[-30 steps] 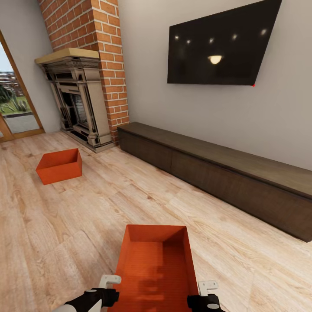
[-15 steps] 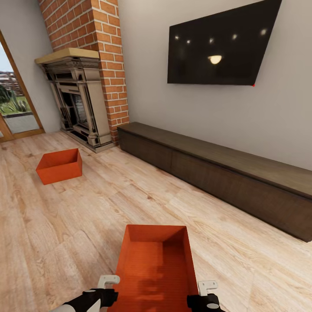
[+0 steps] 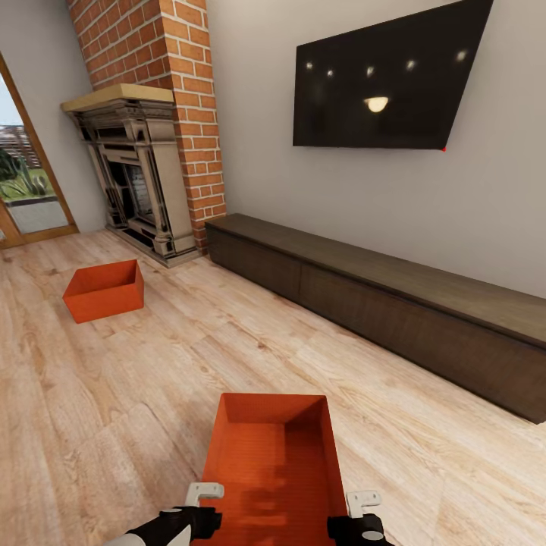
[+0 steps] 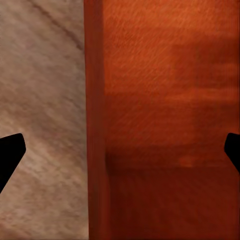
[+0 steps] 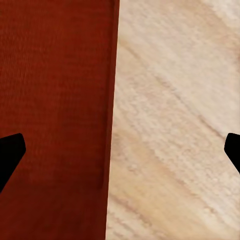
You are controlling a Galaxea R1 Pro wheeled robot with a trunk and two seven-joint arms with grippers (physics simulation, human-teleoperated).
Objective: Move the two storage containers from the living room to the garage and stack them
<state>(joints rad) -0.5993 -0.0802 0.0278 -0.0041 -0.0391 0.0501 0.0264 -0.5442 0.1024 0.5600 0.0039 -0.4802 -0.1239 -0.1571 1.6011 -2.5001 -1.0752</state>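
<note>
Storage containers, two of them, sit on the light wood plank floor (image 3: 425, 470) of the living room. The near container (image 3: 273, 462) lies right in front of the robot, open side up and empty, with its long walls running away from the camera. The far container (image 3: 104, 290) rests well apart from it, close to the brick fireplace (image 3: 144, 178). A long dark cabinet (image 3: 379, 303) runs along the wall under the black TV (image 3: 387, 80), and a glass door (image 3: 23, 189) shows at the far left.

The left tool (image 4: 120, 155) is spread wide, straddling the near container's left wall, one finger over the planks and the other over the bin's inside. The right tool (image 5: 120, 155) is likewise spread wide across the right wall. Neither is clamped on anything. In the head view both tools hang at the container's near end, one at each side.
</note>
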